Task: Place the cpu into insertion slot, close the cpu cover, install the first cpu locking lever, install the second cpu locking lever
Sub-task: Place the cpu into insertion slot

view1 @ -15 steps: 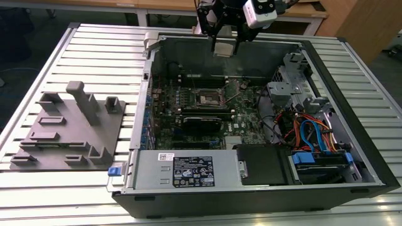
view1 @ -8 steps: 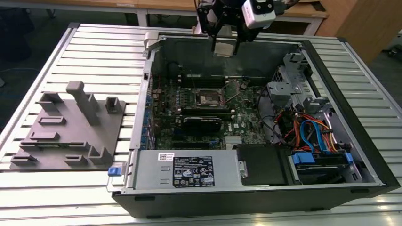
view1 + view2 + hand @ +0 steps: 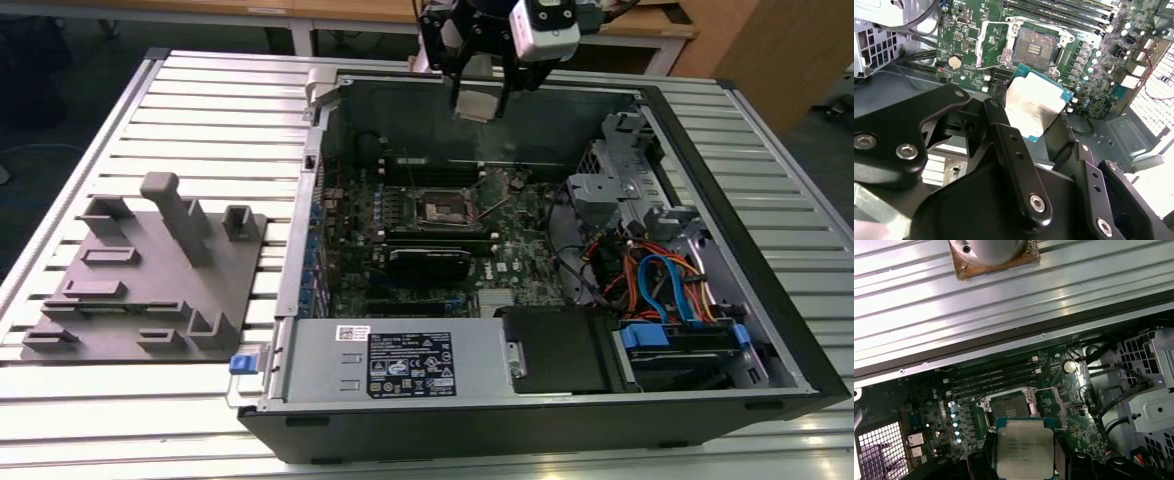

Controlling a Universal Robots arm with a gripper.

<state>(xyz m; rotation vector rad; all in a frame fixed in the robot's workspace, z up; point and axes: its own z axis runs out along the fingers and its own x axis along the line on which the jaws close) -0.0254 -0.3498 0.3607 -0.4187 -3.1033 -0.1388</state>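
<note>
Chip aloft: the gripper (image 3: 478, 92) is hanging over the far wall of an open computer case (image 3: 534, 432), its fingers closed on two opposite edges of the cpu (image 3: 478, 103); the cpu is sitting flat between them, well above the board and not touching the socket. In both wrist views the cpu (image 3: 1036, 107) (image 3: 1025, 450) is showing a dull silver square lid with faint print, edged by a thin teal-green border. Below it the insertion slot (image 3: 1036, 46) (image 3: 1009, 405) is lying bare, a dark square of contacts in a silvery rim on the green circuit board (image 3: 514, 260); the cpu cover (image 3: 990, 44), a thin silvery frame, is standing swung open just beside the slot.

By count: one cpu, one slot, one cover, one gripper, one case; a row of long black memory slots (image 3: 989, 377) is running alongside the socket. Inside the case, blue and orange cables (image 3: 661, 285) are looping near a drive bay, and a grey power supply (image 3: 387, 360) is lying along the near wall.

The case is resting on a ribbed aluminium table (image 3: 160, 100); one grey fixture plate (image 3: 147, 270) with upright blocks is sitting toward the exterior view's left; wooden benches (image 3: 360, 12) are lining the room behind.
</note>
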